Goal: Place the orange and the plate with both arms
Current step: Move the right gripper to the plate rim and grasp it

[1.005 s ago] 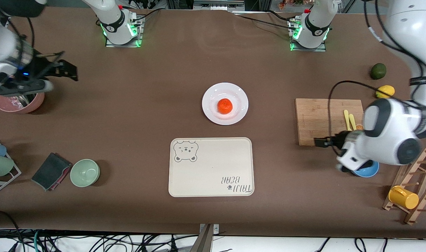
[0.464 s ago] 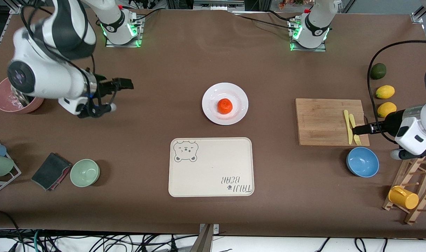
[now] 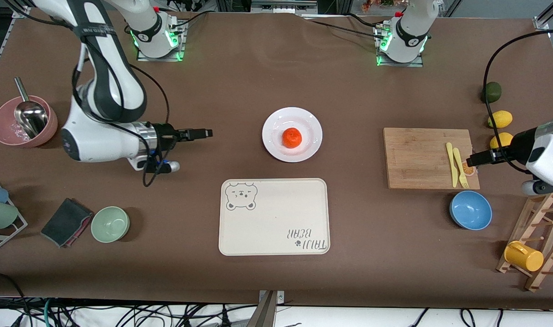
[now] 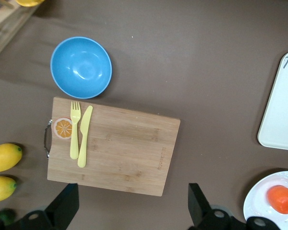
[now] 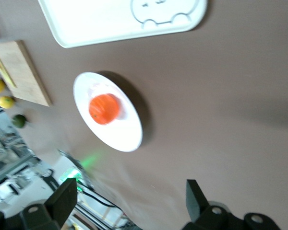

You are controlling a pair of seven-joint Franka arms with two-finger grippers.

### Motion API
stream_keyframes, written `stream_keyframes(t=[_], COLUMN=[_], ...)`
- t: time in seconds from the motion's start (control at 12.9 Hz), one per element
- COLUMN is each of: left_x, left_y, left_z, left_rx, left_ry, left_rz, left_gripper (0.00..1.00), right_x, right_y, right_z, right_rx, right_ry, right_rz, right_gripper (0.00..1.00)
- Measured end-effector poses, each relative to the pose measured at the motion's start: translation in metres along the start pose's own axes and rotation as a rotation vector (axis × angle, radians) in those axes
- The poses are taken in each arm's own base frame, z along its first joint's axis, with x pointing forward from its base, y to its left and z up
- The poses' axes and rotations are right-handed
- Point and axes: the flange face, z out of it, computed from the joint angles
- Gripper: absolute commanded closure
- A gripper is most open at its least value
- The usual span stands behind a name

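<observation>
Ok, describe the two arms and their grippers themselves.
Both arms have glossy white shells with black joint bands, and stand on bases lit green with red fittings. The right gripper and left gripper each carry black fingers on a silver wrist collar. Loose black cables loop along both arms.

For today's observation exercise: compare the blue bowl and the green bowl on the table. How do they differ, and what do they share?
Colour: the blue bowl is bright blue, the green bowl pale green.
Size: the blue bowl looks slightly wider than the green bowl.
Place: the blue bowl sits beside the cutting board at the left arm's end; the green bowl sits beside a folded dark cloth at the right arm's end.
Both stand upright and empty.
</observation>
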Motion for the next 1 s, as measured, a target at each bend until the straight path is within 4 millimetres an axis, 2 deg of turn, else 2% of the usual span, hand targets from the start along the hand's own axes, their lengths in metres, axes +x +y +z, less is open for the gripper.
stream_keyframes(t=[0.15,0.31,0.46,0.62,0.77,1.0], left_x=[-0.029,-0.054,-0.073,-0.083,-0.083,-0.081], left_y=[0.006,0.003,0.000,0.002,-0.001,-0.014], left_z=[-0.016,-0.032,-0.048,-0.056,-0.054,-0.052], left_rx=[0.024,0.040,0.047,0.050,0.051,0.050], left_ry=[0.020,0.020,0.013,0.004,-0.006,-0.013], left_rz=[0.057,0.097,0.112,0.141,0.194,0.205], left_gripper=[0.00,0.00,0.00,0.00,0.00,0.00], right_x=[0.009,0.014,0.020,0.019,0.015,0.016], right_y=[-0.008,-0.010,-0.005,-0.002,-0.001,0.008], right_z=[0.042,0.089,0.140,0.176,0.195,0.198], right_rx=[0.112,0.192,0.281,0.319,0.306,0.285], right_ry=[0.041,0.072,0.095,0.092,0.079,0.098], right_rz=[0.012,-0.009,-0.083,-0.160,-0.193,-0.226], right_gripper=[0.00,0.00,0.00,0.00,0.00,0.00])
